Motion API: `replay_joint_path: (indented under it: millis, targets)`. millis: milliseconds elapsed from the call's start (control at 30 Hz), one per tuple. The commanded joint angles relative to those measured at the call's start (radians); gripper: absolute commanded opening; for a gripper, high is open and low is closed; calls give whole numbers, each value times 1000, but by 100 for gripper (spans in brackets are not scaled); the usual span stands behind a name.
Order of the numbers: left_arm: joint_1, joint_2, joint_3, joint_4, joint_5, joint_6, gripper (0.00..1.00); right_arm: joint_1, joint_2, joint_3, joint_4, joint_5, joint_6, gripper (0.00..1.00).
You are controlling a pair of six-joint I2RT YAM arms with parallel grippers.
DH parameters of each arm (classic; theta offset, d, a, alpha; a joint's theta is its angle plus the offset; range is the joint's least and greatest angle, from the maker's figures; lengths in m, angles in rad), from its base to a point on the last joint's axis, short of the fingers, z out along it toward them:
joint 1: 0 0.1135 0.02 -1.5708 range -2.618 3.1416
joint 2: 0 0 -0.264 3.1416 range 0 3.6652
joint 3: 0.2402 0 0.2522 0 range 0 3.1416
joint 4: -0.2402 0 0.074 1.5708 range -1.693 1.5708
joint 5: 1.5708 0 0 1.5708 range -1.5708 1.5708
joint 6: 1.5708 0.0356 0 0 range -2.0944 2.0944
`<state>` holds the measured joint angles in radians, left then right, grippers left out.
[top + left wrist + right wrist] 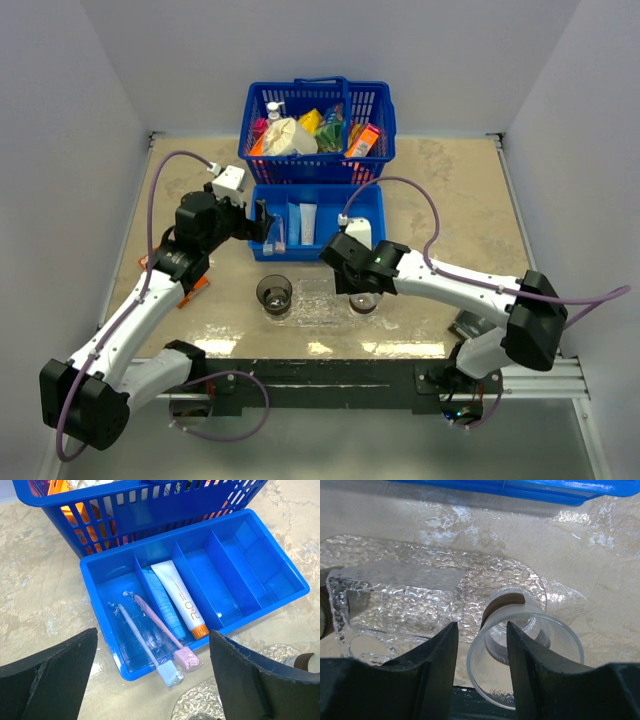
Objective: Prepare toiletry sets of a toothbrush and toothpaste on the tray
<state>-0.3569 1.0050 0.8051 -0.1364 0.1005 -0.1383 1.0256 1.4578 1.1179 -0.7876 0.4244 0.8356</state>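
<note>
Left gripper (153, 632) spread open above toothbrushes (156, 624) in blue bin (260, 560); right gripper (481, 630) straddles cup (555, 635) wall on tray (395, 580), clamping unclear.

Two toothbrushes (160, 626), two toothpaste tubes (180, 600) (one white, the other pale blue (163, 603)), two smoky clear cups (274, 293), one bumpy clear tray (318, 302), one divided blue bin (370, 200), one handled blue basket (316, 166) and two robot arms (150, 300)

Blue handled basket (320, 166): stands at the far edge of the beige marbled tabletop (455, 215), loaded with a white pump bottle (273, 108) and assorted coloured packets. Blue divided bin (260, 575): sits directly in front of the basket, close against it; parallel dividers split it into several compartments
</note>
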Motion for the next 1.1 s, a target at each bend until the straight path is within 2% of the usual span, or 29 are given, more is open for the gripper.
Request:
replay_joint_path:
  millis: [0, 200, 300, 500, 767, 867, 1067]
  targets:
    - [-10, -23, 5, 29, 7, -6, 96, -9, 39, 40, 8, 20, 23, 42]
    - [-10, -20, 5, 31, 5, -6, 96, -9, 78, 60, -7, 27, 20, 27]
    - [-11, -20, 3, 31, 7, -7, 96, -6, 70, 49, -2, 17, 19, 22]
    - [-13, -16, 5, 31, 5, -6, 96, 5, 32, 17, 4, -6, 22, 17]
    - [-16, -14, 5, 29, 7, -4, 96, 30, -14, -10, -21, -3, 40, 17]
    - [-16, -14, 3, 29, 7, -4, 96, 40, -20, -23, -19, -10, 39, 10]
    - [-19, -14, 3, 29, 7, -4, 96, 60, -16, -23, -27, -9, 49, 3]
